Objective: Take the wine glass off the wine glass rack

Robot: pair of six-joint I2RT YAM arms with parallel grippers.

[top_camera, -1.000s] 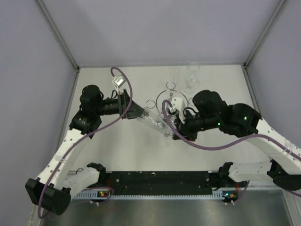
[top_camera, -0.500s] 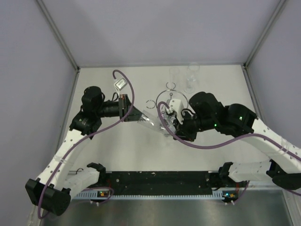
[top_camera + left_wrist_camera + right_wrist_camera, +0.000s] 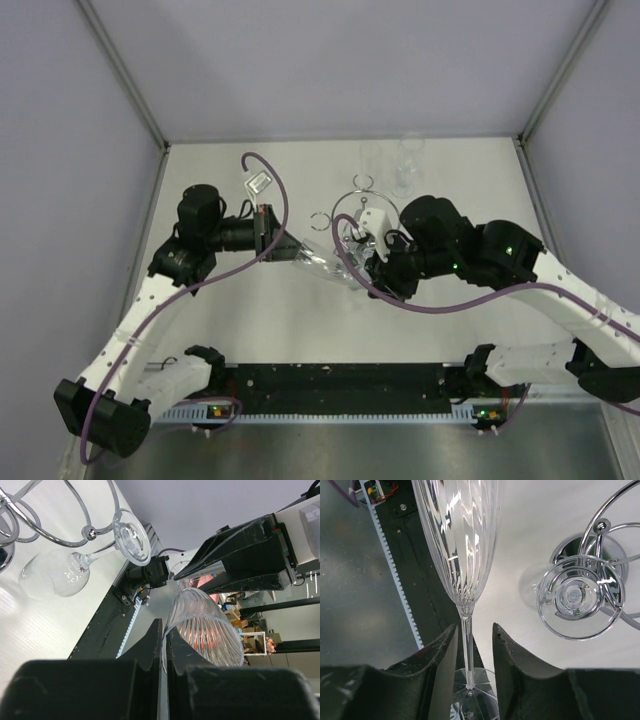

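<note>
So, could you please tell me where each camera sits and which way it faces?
Top external: above and behind the bases, facing down at the table; both arms show, left gripper and right gripper at the fluted wine glass.
Left wrist: on the left arm, facing along its shut fingers to the glass's bowl.
Right wrist: on the right arm, facing past its open fingers at the stem.
Both wrist views share the wine glass rack.

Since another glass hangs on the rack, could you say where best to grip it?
Probably the stem, from the outer side away from the rack: the foot sits in a ring loop and the bowl hangs free, leaving the thin stem exposed.
</note>
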